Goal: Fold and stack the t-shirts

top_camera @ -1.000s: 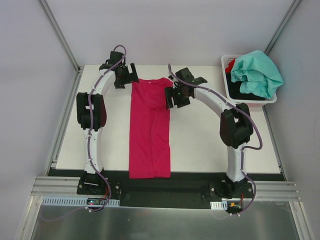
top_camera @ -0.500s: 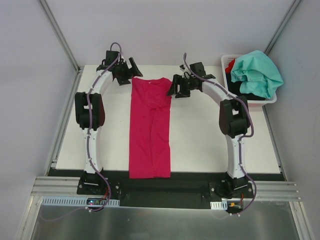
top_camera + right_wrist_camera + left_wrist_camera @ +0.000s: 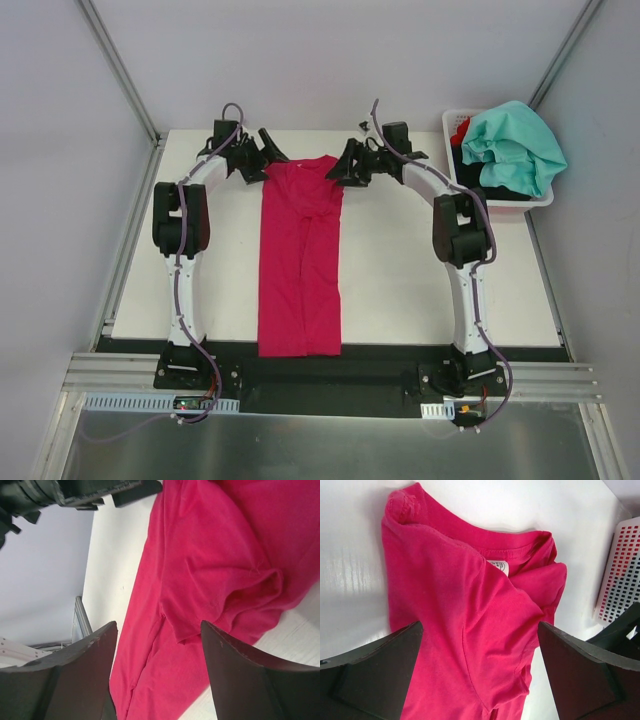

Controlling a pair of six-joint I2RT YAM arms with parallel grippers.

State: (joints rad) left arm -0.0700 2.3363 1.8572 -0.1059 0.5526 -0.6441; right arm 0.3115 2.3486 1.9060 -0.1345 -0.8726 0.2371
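Magenta t-shirt (image 3: 300, 260) folded into a long strip; cross-fold pending. My left claw (image 3: 275, 150) and right claw (image 3: 345, 165) gape empty at its 12 o'clock end. Teal t-shirt (image 3: 515, 145) and others lie unfolded in the basket (image 3: 500, 200), 2 o'clock.

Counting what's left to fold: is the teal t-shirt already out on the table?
No: the teal t-shirt is heaped in the white basket at the far right; only the pink t-shirt lies on the table.

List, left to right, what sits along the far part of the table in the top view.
left gripper → magenta-pink t-shirt → right gripper → white basket
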